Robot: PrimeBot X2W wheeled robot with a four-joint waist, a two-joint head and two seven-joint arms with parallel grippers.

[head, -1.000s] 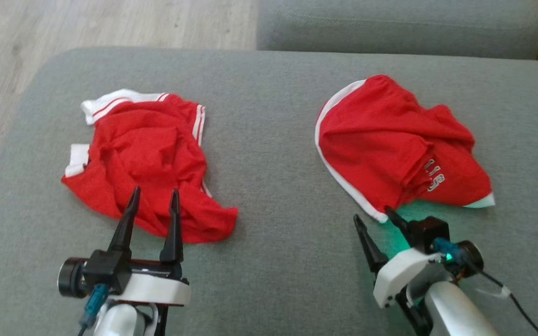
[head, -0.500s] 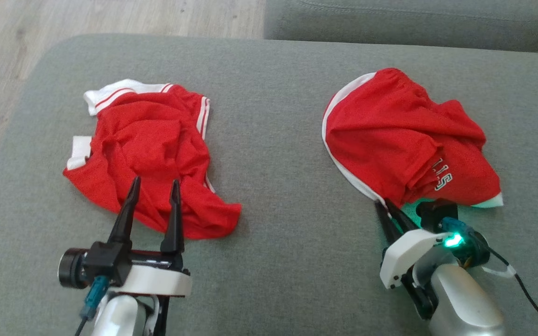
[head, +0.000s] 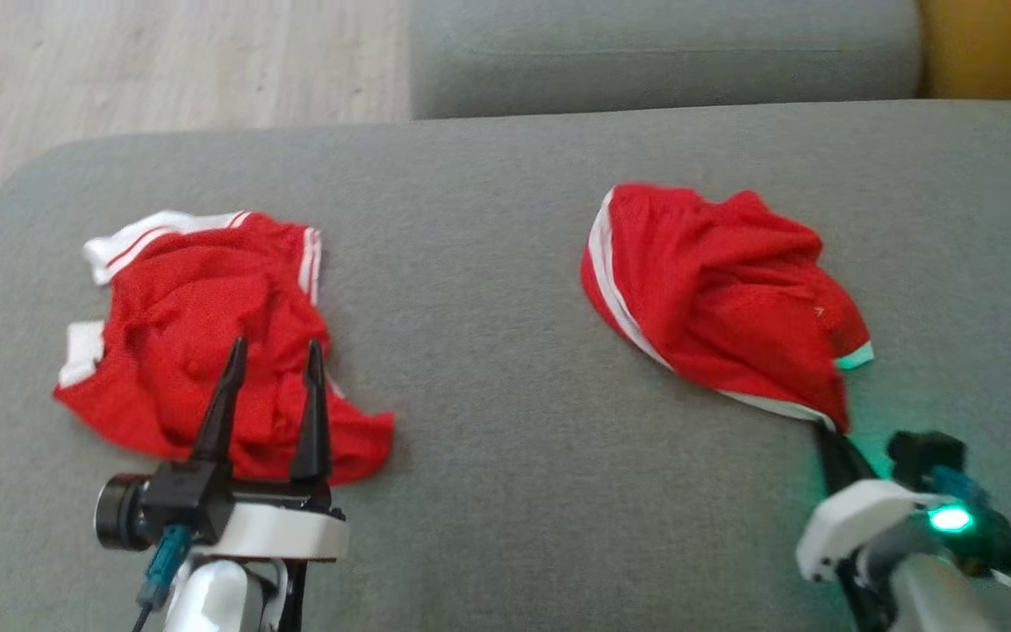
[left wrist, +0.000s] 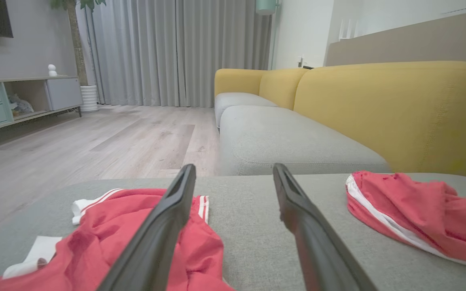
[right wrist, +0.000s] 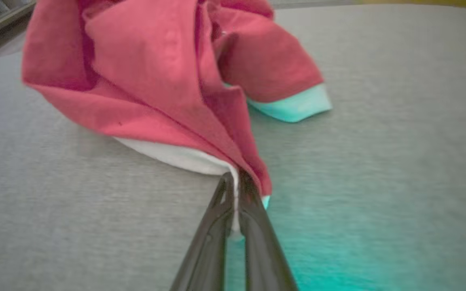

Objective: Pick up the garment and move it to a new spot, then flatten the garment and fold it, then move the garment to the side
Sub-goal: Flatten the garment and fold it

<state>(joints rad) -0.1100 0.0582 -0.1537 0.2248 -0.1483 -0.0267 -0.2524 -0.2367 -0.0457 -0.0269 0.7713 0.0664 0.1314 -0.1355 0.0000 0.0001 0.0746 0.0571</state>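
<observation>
**Head view.** The right pincer (head: 824,428) is closed on the near hem corner of the right-hand garment (head: 716,298). The garment lies crumpled on the grey sofa cushion (head: 488,369). The left pincer (head: 276,349) stands wide and holds nothing. It is poised over the near part of the left-hand garment (head: 163,316), well apart from the first. For the pick-up, raise the right arm vertically until all the cloth is off the cushion. Only then translate, because a one-corner hold is likely to let the bulk drag.

**Left wrist view.** The left pincer (left wrist: 234,169) has its fingers spread with nothing between them. The right-hand garment (left wrist: 411,206) sits at the far right. Keep this arm parked, and choose a set-down spot on bare cushion between the two garments or nearer the robot.

**Right wrist view.** The right pincer (right wrist: 234,178) has both fingers pressed together. White trim (right wrist: 176,157) and red fabric are pinched at the very tips. The hold appears shallow, so lift slowly without jerks. If the hem slides, regrasp deeper.
</observation>
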